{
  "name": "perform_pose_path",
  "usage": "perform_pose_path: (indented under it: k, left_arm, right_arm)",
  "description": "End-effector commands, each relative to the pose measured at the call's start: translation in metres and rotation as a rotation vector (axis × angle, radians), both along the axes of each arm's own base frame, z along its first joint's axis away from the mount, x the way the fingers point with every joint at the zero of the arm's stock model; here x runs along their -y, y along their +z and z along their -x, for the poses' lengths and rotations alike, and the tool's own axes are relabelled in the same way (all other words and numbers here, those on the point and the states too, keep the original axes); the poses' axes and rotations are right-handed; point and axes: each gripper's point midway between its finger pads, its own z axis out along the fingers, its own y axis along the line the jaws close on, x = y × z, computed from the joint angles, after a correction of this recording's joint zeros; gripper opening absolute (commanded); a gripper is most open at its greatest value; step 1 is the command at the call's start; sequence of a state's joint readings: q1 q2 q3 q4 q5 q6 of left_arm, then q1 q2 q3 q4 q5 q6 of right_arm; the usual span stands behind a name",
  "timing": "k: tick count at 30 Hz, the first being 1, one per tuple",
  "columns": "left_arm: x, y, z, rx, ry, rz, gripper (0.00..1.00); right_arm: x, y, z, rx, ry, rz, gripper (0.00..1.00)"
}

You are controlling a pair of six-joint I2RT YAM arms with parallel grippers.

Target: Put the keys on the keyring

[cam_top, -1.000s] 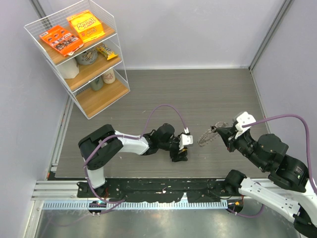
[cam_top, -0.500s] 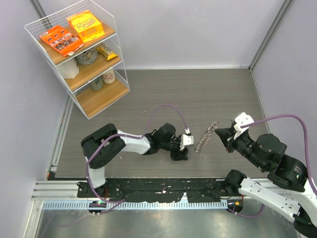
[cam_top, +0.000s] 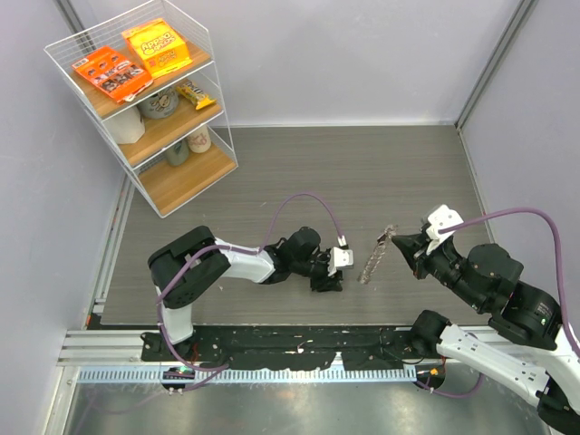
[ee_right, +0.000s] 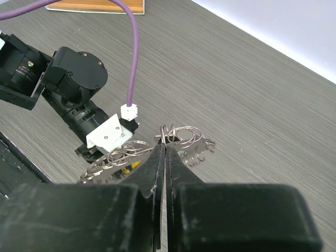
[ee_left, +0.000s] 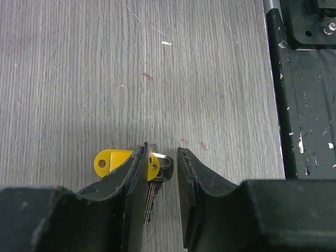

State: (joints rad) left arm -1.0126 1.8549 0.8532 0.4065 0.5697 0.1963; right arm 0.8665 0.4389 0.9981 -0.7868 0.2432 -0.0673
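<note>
The keys lie on the grey wood-grain table. In the left wrist view the yellow-headed key (ee_left: 111, 159) is partly under my left finger (ee_left: 134, 173), and the plain silver key (ee_left: 164, 169) lies between the jaws. My left gripper (ee_left: 161, 157) is open and low over them; in the top view (cam_top: 328, 283) it hides the keys. My right gripper (ee_right: 164, 148) is shut on the keyring (ee_right: 185, 137), a floppy loop of small silver rings. The keyring (cam_top: 372, 259) hangs edge-on just right of the left gripper. A bit of yellow key (ee_right: 129, 168) shows below the ring.
A white wire shelf rack (cam_top: 145, 100) with snack boxes stands at the back left. A black mounting rail (ee_left: 304, 79) runs along the table's near edge, close to the left gripper. Purple cables (cam_top: 304, 201) arc over both arms.
The keyring has swung from lying open and flat to hanging edge-on, and the right gripper has barely moved. The left gripper has barely moved.
</note>
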Motion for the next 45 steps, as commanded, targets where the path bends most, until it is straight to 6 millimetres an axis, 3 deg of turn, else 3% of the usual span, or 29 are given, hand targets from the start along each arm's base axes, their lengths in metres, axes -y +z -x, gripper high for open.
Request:
perform_pose_path:
  k: [1, 5, 7, 10, 19, 22, 25, 29, 34, 36, 39, 45]
  left_arm:
    - [0.004, 0.002, -0.003, 0.031, -0.013, 0.014, 0.3]
    - [0.004, 0.001, -0.004, 0.033, -0.017, 0.003, 0.16]
    - [0.003, 0.001, -0.006, 0.036, -0.005, -0.006, 0.0]
    - [0.004, 0.008, -0.009, 0.055, 0.01, 0.013, 0.0]
    - [-0.008, 0.085, -0.013, 0.138, 0.103, 0.178, 0.0]
    - [-0.018, 0.102, -0.012, 0.17, 0.138, 0.215, 0.0]
    - [-0.025, 0.115, -0.01, 0.186, 0.152, 0.25, 0.0]
    - [-0.02, 0.103, -0.01, 0.152, 0.141, 0.208, 0.0]
    - [-0.009, 0.089, -0.014, 0.113, 0.139, 0.191, 0.36]
    - [-0.005, 0.081, -0.016, 0.1, 0.135, 0.171, 0.46]
    - [0.0, 0.068, -0.015, 0.063, 0.118, 0.137, 0.54]
    - [0.006, 0.049, -0.018, 0.033, 0.119, 0.102, 0.58]
  right_arm:
    - [-0.005, 0.027, -0.002, 0.052, 0.003, -0.087, 0.05]
    - [-0.005, 0.027, -0.001, 0.046, 0.003, -0.087, 0.06]
    - [-0.004, 0.027, -0.001, 0.045, 0.001, -0.091, 0.05]
    - [-0.003, 0.028, -0.001, 0.047, -0.002, -0.094, 0.06]
    - [-0.005, 0.033, -0.001, 0.063, 0.008, -0.096, 0.06]
    - [-0.006, 0.034, -0.002, 0.066, 0.013, -0.084, 0.06]
    - [-0.007, 0.038, -0.004, 0.073, 0.013, -0.075, 0.06]
    - [-0.006, 0.042, -0.003, 0.082, 0.014, -0.079, 0.05]
    - [-0.002, 0.038, 0.0, 0.068, 0.009, -0.077, 0.06]
    - [-0.001, 0.036, 0.0, 0.064, 0.004, -0.077, 0.05]
    - [0.001, 0.034, 0.001, 0.063, 0.001, -0.072, 0.06]
    - [0.001, 0.033, 0.003, 0.063, 0.012, -0.073, 0.05]
